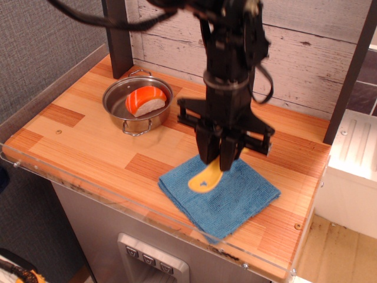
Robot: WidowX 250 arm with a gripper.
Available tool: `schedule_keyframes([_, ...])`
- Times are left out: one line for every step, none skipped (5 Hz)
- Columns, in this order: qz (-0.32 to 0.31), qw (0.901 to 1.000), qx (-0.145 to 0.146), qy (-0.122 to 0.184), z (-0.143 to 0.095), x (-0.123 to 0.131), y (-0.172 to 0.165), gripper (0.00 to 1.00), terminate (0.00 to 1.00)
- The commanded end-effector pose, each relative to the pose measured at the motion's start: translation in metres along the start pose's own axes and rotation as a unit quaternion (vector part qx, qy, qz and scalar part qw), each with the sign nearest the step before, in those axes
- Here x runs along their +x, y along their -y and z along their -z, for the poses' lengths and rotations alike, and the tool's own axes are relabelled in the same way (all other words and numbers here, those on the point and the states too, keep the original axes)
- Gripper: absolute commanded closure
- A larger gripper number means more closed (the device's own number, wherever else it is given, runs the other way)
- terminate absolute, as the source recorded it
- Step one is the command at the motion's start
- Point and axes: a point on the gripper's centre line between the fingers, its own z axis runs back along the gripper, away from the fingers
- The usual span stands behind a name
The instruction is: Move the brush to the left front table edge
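The yellow brush [206, 177] hangs from my gripper [219, 160], handle end down, its star mark facing the camera. My gripper is shut on the brush's upper end; the head end sticks out behind the fingers. The brush is lifted a little above the blue folded cloth [227, 197]. The left front table edge [53, 162], striped orange-and-tan wood with a clear acrylic rim, lies well to the left of the gripper.
A steel pot [136, 105] holding an orange-and-white sushi toy [145, 99] stands at the back left. A dark post [118, 35] rises behind the pot. A white plank wall closes the back.
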Motion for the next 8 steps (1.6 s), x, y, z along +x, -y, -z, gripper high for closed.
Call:
schedule_keyframes([-0.054,0.9969,0.022,0.052,-0.056,-0.015,-0.055,1.0,0.0])
schedule_keyframes([-0.061,0.9968,0.035,0.038,-0.056,-0.034,-0.103,1.0,0.0])
schedule_keyframes([-0.061,0.9969,0.045,0.02,-0.057,-0.049,-0.151,1.0,0.0])
schedule_keyframes([-0.059,0.9965,0.057,0.018,-0.055,-0.05,-0.193,1.0,0.0])
schedule_keyframes([-0.077,0.9945,0.07,0.016,-0.045,-0.042,-0.217,1.0,0.0])
schedule_keyframes([-0.095,0.9923,0.075,0.023,-0.031,-0.035,-0.233,1.0,0.0])
schedule_keyframes([-0.108,0.9912,0.076,0.011,-0.017,-0.03,-0.24,1.0,0.0])
schedule_keyframes([-0.119,0.9902,0.073,-0.012,-0.003,-0.029,-0.241,0.0,0.0])
